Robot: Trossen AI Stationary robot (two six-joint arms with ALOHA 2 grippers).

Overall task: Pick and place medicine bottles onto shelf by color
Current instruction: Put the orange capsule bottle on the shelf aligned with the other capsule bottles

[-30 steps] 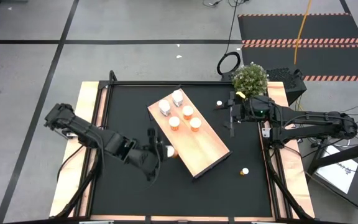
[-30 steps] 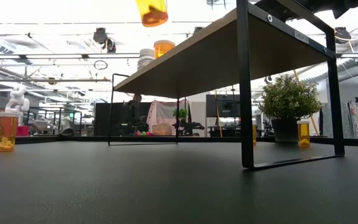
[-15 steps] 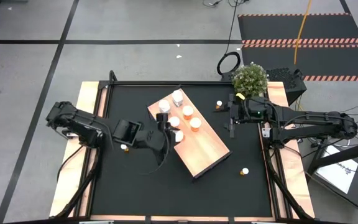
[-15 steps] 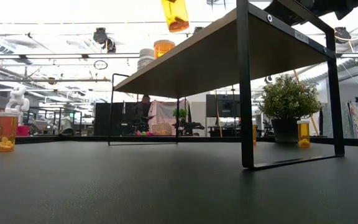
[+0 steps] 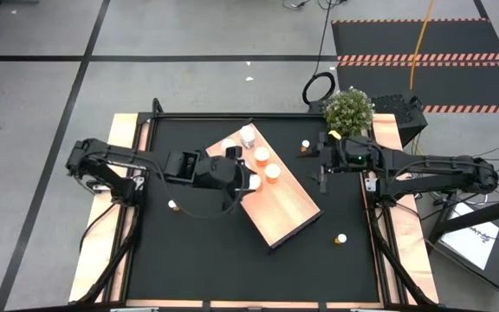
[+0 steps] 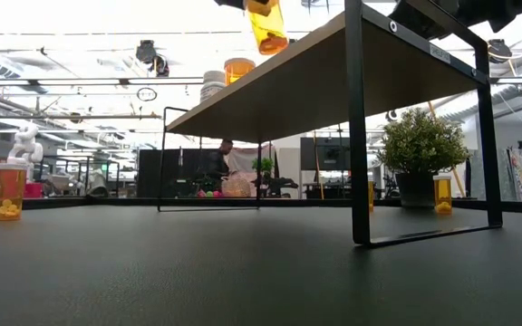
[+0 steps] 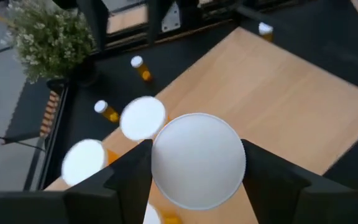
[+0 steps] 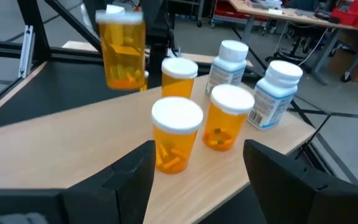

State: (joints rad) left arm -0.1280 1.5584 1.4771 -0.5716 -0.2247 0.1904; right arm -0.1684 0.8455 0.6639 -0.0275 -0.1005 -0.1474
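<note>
Left gripper up over the near-left edge of the light-wood shelf board, fingers clamped on either side of an orange-bodied medicine bottle with a white cap. Held clear above the board, tilted in the low view. No readable label on it.

Just beyond, standing on the shelf: three orange bottles with white caps, and behind them two white bottles with blue-and-white labels, print too small to read.

Farther right, right gripper parked over the black table off the shelf's far corner, fingers spread, nothing between them.

Small orange bottles loose on the table: one at left, one front right, one at the back.
</note>
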